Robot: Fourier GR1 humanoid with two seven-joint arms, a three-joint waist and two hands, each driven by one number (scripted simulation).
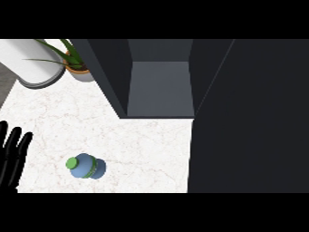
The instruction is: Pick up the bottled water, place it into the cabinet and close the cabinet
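bottle (85, 166) upright near counter (137, 140) front | cabinet (160, 86) open

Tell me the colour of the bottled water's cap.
Green, on a blue bottled water standing on the marbled counter, shown in the head view.

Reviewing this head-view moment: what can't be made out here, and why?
- Right hand: shows nowhere in the head view.
- Left hand: only straight fingers show at the left edge; palm and forearm are cut off.
- Cabinet: its open door fills the right side and hides the counter behind it.
- Bottled water: seen from above, so its height and most of its label are hidden.
- Potted plant: cut by the cabinet wall.
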